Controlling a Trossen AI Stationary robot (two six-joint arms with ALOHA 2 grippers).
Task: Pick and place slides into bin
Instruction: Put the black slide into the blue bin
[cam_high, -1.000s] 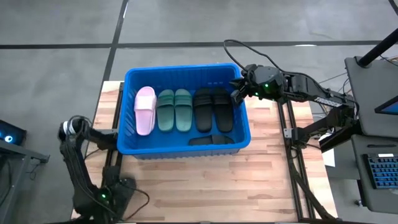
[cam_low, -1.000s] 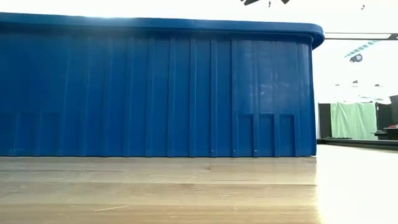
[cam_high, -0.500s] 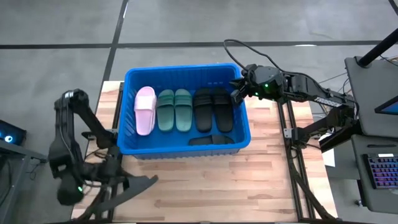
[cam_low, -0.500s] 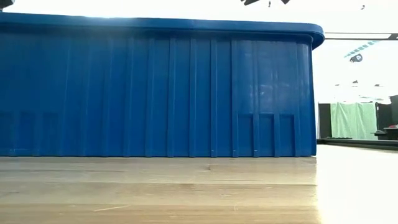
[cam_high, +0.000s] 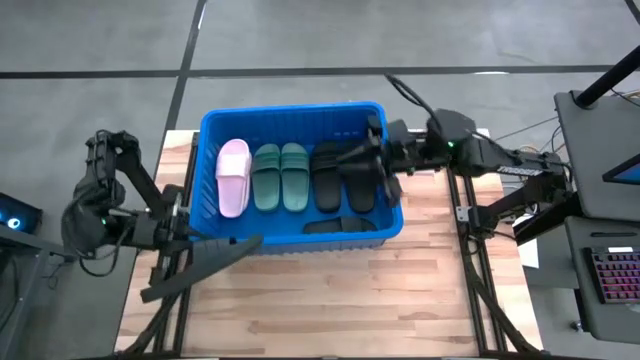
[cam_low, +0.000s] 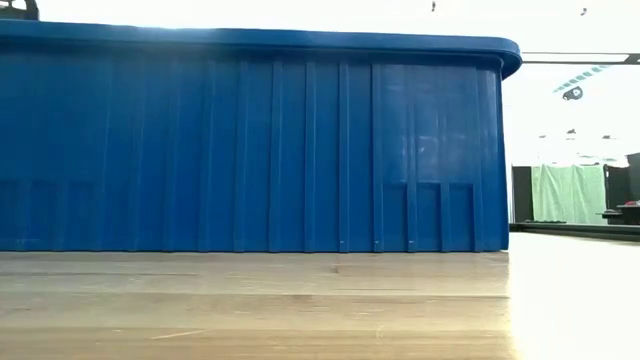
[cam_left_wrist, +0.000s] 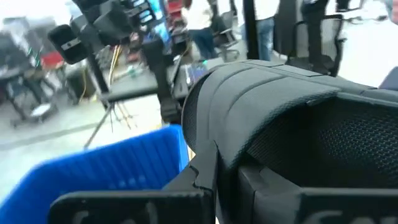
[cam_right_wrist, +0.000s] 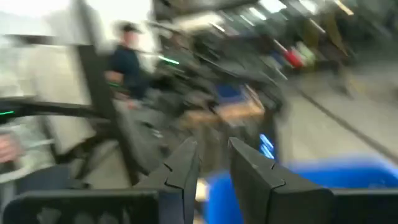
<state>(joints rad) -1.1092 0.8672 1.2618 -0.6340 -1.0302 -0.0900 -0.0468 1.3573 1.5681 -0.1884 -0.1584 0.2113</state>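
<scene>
The blue bin (cam_high: 215, 235) stands on the wooden table; it also fills the low view (cam_low: 250, 150). In it lie a pink slide (cam_high: 233, 176), two green slides (cam_high: 280, 177), two black slides (cam_high: 328, 180) and one more black slide (cam_high: 342, 225) against the near wall. My left gripper (cam_high: 180, 240), at the bin's near left corner, is shut on a black slide (cam_high: 215, 252), which fills the left wrist view (cam_left_wrist: 280, 124). My right gripper (cam_high: 372, 165) is over the bin's right part, slightly open and empty (cam_right_wrist: 211, 155). My left gripper holds the black slide, the finger tips show at the bottom of the left wrist view and the high view shows the slide held. Which part it has cannot be told. The slide's wide strap (cam_left_wrist: 267, 93) stands right in front of the wrist camera. The slide is clear of the table.
Bare wooden table (cam_high: 330, 290) lies near of the bin. Metal frame rails (cam_high: 470, 260) run along the table's right side. A desk with a keyboard (cam_high: 610, 275) stands to the right. People and equipment show in the room behind.
My left gripper has swung up from the table's near left corner toward the bin's near left side, carrying the black slide. My right gripper has gone from the bin's far right corner toward the table's left, over the bin's right part.
</scene>
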